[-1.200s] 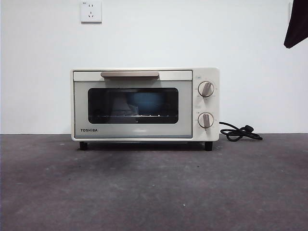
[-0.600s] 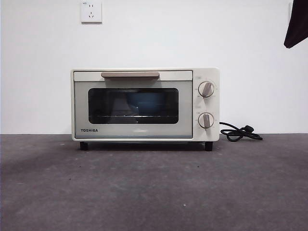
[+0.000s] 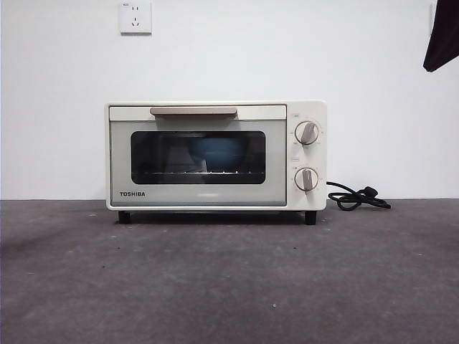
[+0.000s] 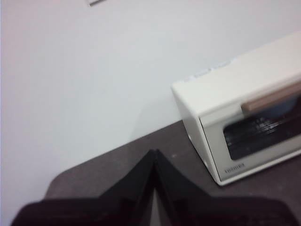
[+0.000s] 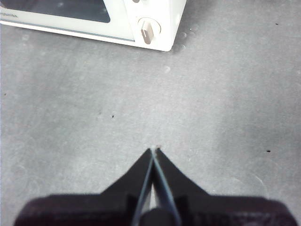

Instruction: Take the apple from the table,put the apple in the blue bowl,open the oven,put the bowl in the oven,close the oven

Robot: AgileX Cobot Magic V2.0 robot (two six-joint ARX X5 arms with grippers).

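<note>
Blue bowl (image 3: 215, 154) visible through the dark glass of the closed door, resting on the wire rack inside the oven (image 3: 216, 155); apple not discernible through the glass. Cream-white TOSHIBA toaster oven standing on four short black feet at the back of the table (image 3: 229, 279), close to the white wall (image 3: 287, 50). Beige bar handle (image 3: 193, 111) across the top of the door, flush and level. Two knobs (image 3: 307, 133) stacked on the panel beside the glass, one above the other. Black cord (image 3: 357, 198) coiled on the dark grey surface just beside the oven's knob side. White wall socket (image 3: 135, 17) mounted high above the oven.

Left gripper (image 4: 154, 154) raised off to the oven's handle-end corner, well apart from it, jaws pressed together and holding nothing. Right gripper (image 5: 154, 151) hanging above bare tabletop in front of the oven's knob corner, also well clear, jaws likewise closed tip to tip and empty. Dark tip of one arm (image 3: 442, 36) showing at a top corner of the front view.
</note>
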